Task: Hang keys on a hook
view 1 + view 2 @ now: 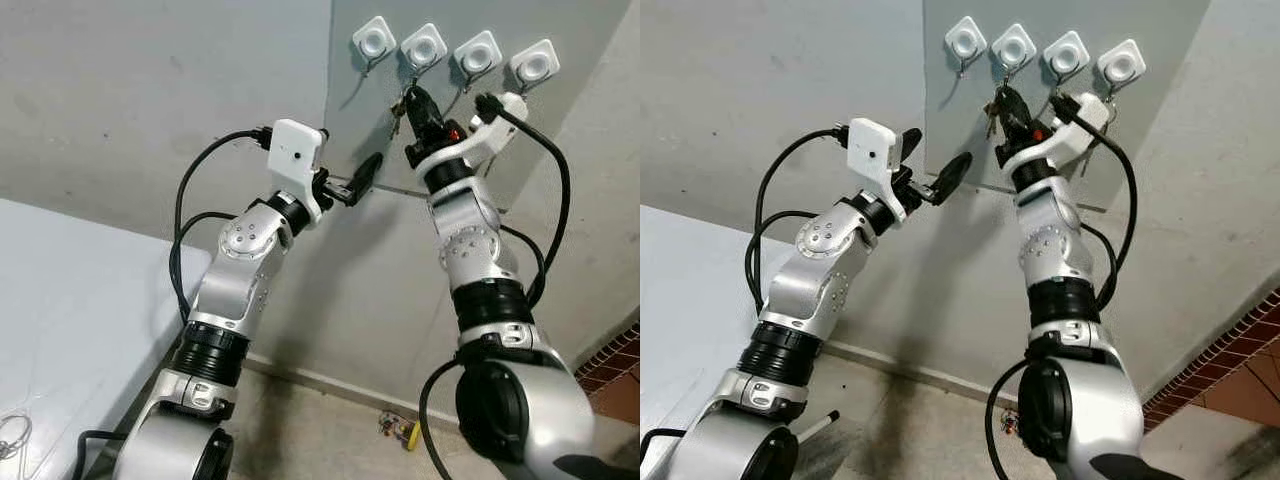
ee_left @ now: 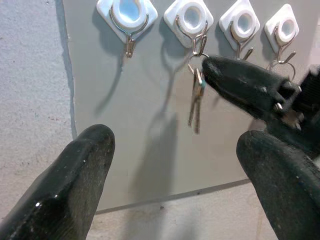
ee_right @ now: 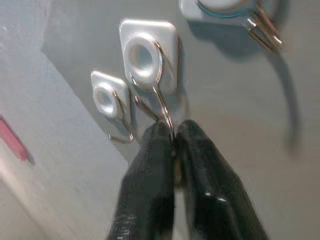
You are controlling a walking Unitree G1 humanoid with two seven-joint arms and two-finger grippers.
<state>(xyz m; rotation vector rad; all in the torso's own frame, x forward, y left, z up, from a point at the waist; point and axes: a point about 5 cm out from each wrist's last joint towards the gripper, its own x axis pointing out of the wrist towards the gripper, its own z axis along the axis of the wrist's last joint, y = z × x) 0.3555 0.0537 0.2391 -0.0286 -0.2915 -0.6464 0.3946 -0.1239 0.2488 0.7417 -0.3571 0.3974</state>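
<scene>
Jaws of right gripper [image 2: 212, 67] pinched on keys [image 2: 196, 102] ring at second hook [image 2: 198, 42]; keys hang vertical, tips down. Left gripper [image 1: 352, 183] jaws wide.

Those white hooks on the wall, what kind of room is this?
Probably a home's entryway or utility corner. Four white hooks sit in a row on a grey wall panel, the right gripper holds keys at one, and a brick-patterned surface shows nearby.
</scene>
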